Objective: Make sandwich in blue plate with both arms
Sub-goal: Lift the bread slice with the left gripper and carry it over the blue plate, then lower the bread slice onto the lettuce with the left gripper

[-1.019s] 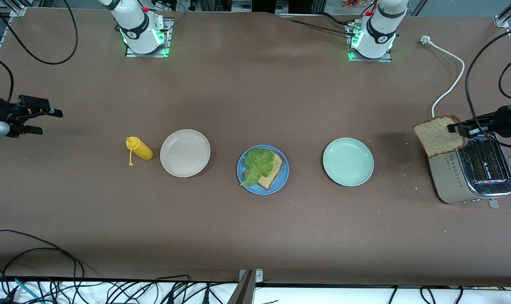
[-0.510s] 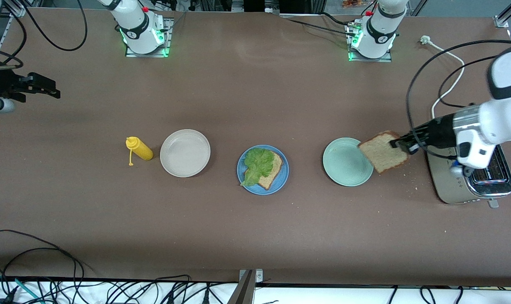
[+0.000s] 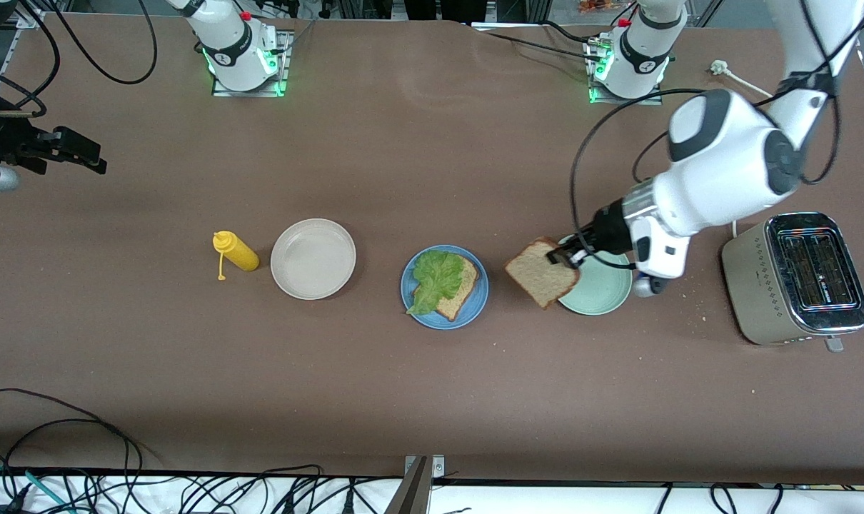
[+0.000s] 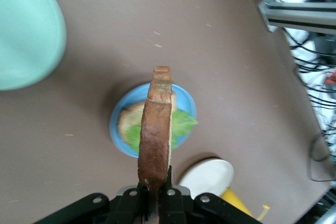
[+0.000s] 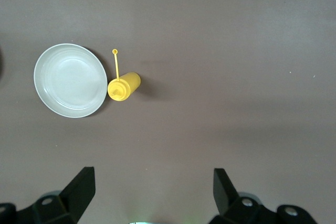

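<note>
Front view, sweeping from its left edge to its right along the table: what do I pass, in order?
right gripper → yellow bottle → beige-white plate → blue plate with lettuce and bread → bread slice in left gripper → mint-green plate → toaster.

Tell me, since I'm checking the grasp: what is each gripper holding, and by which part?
The left gripper pinches a bread slice by its crust edge. The right gripper holds nothing.
</note>
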